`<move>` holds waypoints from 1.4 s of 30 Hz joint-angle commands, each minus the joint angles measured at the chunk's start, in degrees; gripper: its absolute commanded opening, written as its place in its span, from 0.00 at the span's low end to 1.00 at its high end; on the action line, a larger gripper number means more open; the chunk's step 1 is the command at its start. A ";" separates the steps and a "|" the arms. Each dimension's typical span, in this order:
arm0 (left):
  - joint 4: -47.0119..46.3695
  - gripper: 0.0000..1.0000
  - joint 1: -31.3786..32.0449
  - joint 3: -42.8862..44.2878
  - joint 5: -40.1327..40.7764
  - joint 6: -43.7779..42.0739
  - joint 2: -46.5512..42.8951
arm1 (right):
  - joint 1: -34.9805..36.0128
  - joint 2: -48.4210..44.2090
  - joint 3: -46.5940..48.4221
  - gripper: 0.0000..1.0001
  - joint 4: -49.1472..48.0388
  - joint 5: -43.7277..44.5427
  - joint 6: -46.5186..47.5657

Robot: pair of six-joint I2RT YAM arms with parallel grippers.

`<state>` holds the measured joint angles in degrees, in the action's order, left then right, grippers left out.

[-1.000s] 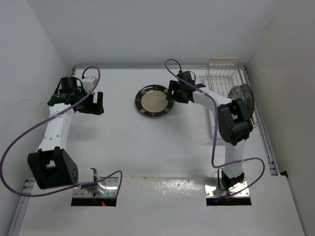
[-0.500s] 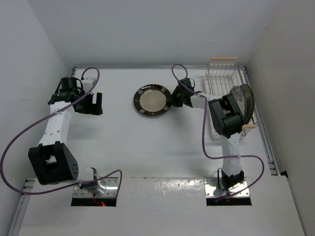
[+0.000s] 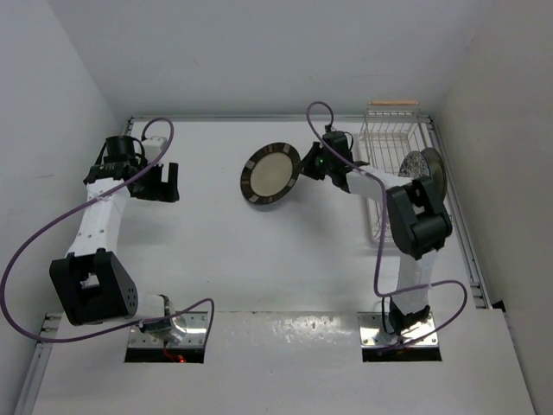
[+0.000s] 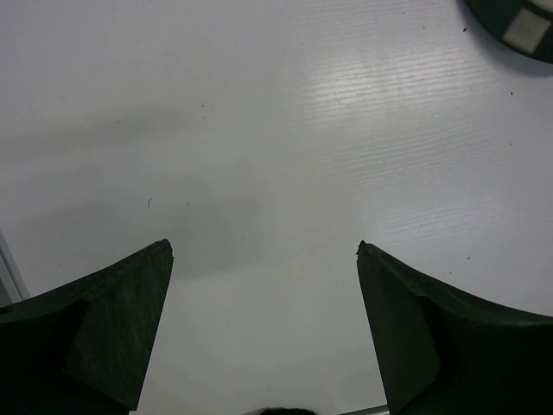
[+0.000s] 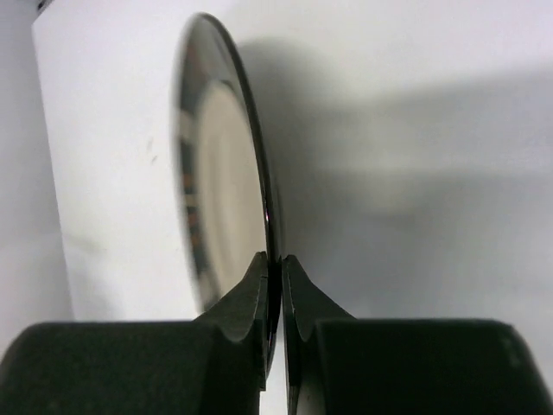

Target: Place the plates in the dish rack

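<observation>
A cream plate with a dark, light-marked rim (image 3: pixel 270 173) is tilted up off the table at mid-back. My right gripper (image 3: pixel 304 166) is shut on its right rim. In the right wrist view the plate (image 5: pixel 220 199) stands edge-on, its rim pinched between the fingers of the right gripper (image 5: pixel 275 259). The dish rack (image 3: pixel 393 130) stands at the back right, with a patterned plate (image 3: pixel 415 163) and a dark-rimmed plate (image 3: pixel 435 175) upright inside. My left gripper (image 3: pixel 164 181) hovers open over bare table at the left; seen from its wrist, the left gripper (image 4: pixel 265 251) holds nothing.
The right arm's elbow (image 3: pixel 417 220) stands in front of the rack's near end. A wooden handle (image 3: pixel 393 103) tops the rack's far end. Walls close in at the left, back and right. The held plate's rim (image 4: pixel 518 22) shows at the left wrist view's top right.
The right gripper has shut on the plate's right rim and tipped the plate up from lying flat. The left arm has stayed still.
</observation>
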<state>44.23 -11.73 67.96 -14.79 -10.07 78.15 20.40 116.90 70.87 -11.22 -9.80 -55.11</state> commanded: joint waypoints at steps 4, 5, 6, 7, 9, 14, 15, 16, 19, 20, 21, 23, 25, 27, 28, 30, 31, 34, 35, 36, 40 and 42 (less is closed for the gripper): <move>-1.07 0.92 -0.75 0.85 -1.30 -0.31 -0.10 | -1.07 -23.16 0.14 0.00 1.81 3.21 18.62; -1.07 0.92 -0.75 0.85 -1.82 -0.31 -0.10 | -1.15 -24.43 0.23 0.00 2.69 3.39 19.86; -1.07 0.92 -0.75 0.85 -1.83 -0.31 -0.10 | -1.68 -25.83 0.93 0.00 3.57 4.52 23.09; -1.07 0.92 -0.75 0.85 -1.83 -0.31 -0.10 | -1.68 -28.54 1.28 0.00 4.80 4.70 24.08; -1.07 0.92 -0.23 0.85 -2.35 -0.31 -0.10 | -2.82 -32.34 1.98 0.00 7.08 5.84 27.40; -1.07 0.92 0.91 1.38 -2.88 -0.31 -0.10 | -5.55 -44.02 3.92 0.00 11.04 10.85 36.09; -1.07 0.92 0.92 1.38 -2.88 -0.31 -0.10 | -6.25 -45.08 4.18 0.00 13.05 11.90 37.35; -1.07 0.92 1.44 1.38 -2.88 -0.31 -0.10 | -6.86 -46.75 6.10 0.00 14.20 16.00 39.01; -1.07 0.92 2.06 1.38 -3.49 -0.31 -0.62 | -9.32 -51.66 7.79 0.00 18.51 20.94 46.04; -1.07 0.92 2.06 1.38 -3.49 -0.31 -0.63 | -9.76 -52.47 7.96 0.00 18.78 21.31 48.06; -1.07 0.92 2.06 1.38 -3.50 -0.31 -0.63 | -10.99 -53.09 8.66 0.00 19.22 21.58 48.43; -1.07 0.92 2.06 1.38 -4.10 -0.31 -0.63 | -12.49 -54.84 9.98 0.00 20.27 22.28 51.31; -1.07 0.92 2.06 1.38 -4.11 -0.31 -0.63 | -13.63 -55.11 11.65 0.00 22.03 23.25 53.43; -1.07 0.92 2.06 1.38 -4.73 0.22 -0.63 | -14.16 -55.29 13.06 0.00 23.26 25.18 56.50; -1.07 0.92 2.06 1.38 -4.73 0.22 -0.63 | -14.08 -55.29 12.98 0.00 23.26 25.62 58.00; -1.07 0.92 2.06 1.38 -4.73 0.22 -0.63 | -14.16 -55.55 12.19 0.00 22.74 27.55 60.73; -1.07 0.92 2.06 1.38 -4.73 0.22 -0.63 | -14.08 -55.47 11.66 0.00 22.22 28.69 63.35; -1.07 0.92 2.06 1.38 -4.73 0.22 -1.16 | -14.16 -55.12 6.67 0.00 20.46 31.07 70.83; -1.07 0.92 2.06 0.86 -4.73 0.22 -1.16 | -14.08 -54.94 5.78 0.00 20.10 31.07 73.37; -1.07 0.92 2.06 0.85 -4.73 0.22 -1.16 | -14.34 -54.94 4.99 0.00 19.75 30.99 74.87; -1.07 0.92 2.06 0.85 -5.25 0.22 -1.16 | -15.04 -54.24 0.50 0.00 16.76 30.10 77.52; -1.07 0.92 2.06 0.85 -5.25 0.22 -1.16 | -15.48 -53.27 0.06 0.00 16.24 29.93 78.49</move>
<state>44.07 -10.04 67.96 -18.70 -10.02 78.15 5.48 64.05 69.80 17.63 19.16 18.57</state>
